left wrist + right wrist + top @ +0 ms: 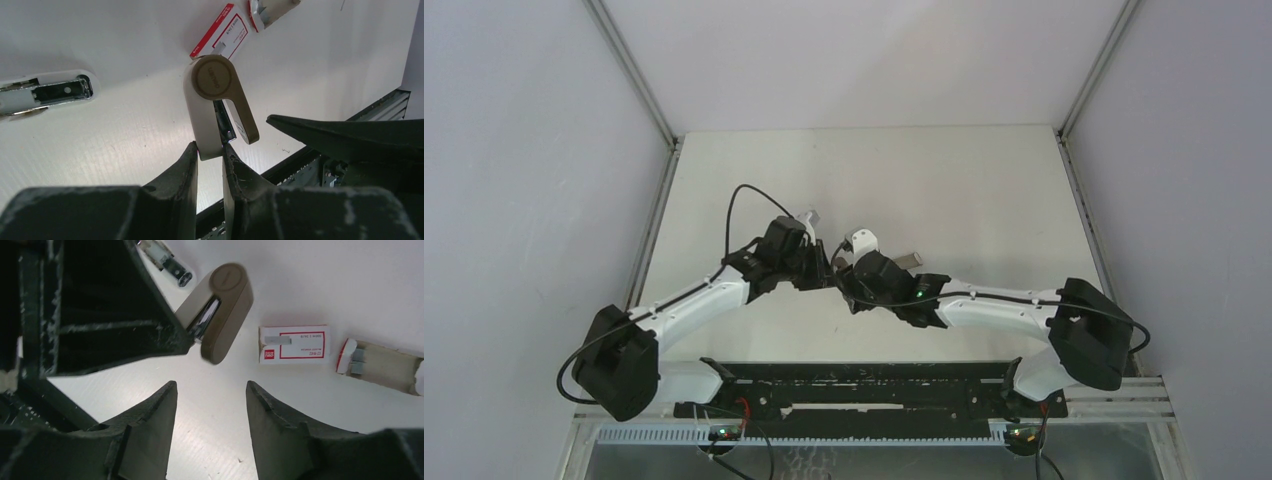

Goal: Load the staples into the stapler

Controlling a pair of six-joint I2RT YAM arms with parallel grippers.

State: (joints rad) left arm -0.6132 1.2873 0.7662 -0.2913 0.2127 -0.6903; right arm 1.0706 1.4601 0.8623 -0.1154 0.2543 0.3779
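My left gripper (210, 150) is shut on the white lower arm of the stapler (215, 95), a white-and-brown stapler with a round brown cap and a metal channel showing between its two arms. It holds the stapler above the table. The stapler also shows in the right wrist view (227, 310), sticking out of the left fingers (125, 315). The staples box (295, 344), red and white, lies flat on the table to the right of the stapler, with its grey inner tray (385, 367) beside it. My right gripper (211, 385) is open and empty, just below the stapler.
A white piece with a chrome metal channel (45, 95) lies on the table left of the stapler. The two wrists meet at the middle of the table (984, 180). A black rail (854, 385) runs along the near edge.
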